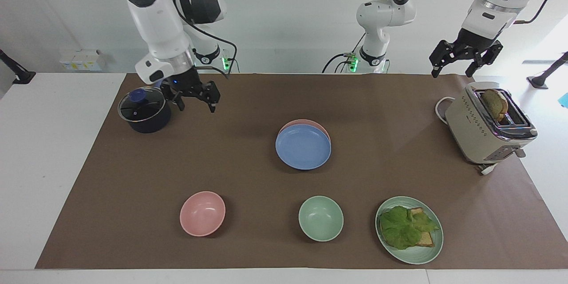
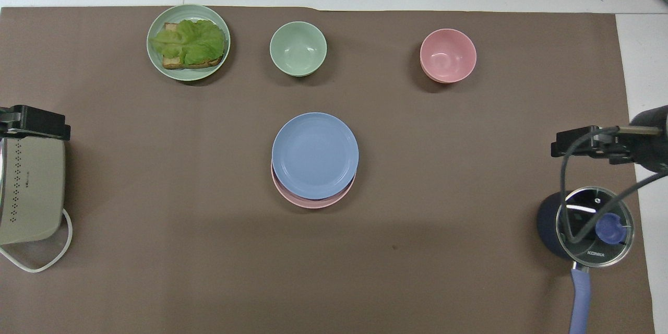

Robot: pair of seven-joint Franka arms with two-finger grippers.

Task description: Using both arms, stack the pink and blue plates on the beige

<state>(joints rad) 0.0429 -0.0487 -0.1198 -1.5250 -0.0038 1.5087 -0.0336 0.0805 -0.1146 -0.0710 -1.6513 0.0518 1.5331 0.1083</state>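
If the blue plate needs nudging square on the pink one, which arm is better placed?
Right, probably: the right gripper hangs open over the mat beside the pot, a short reach from the blue plate. The left gripper, also open, waits up by the toaster, a longer reach away.

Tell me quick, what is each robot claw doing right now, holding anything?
Left gripper: open, holding nothing, up over the toaster.
Right gripper: open, holding nothing, in the air beside the pot.
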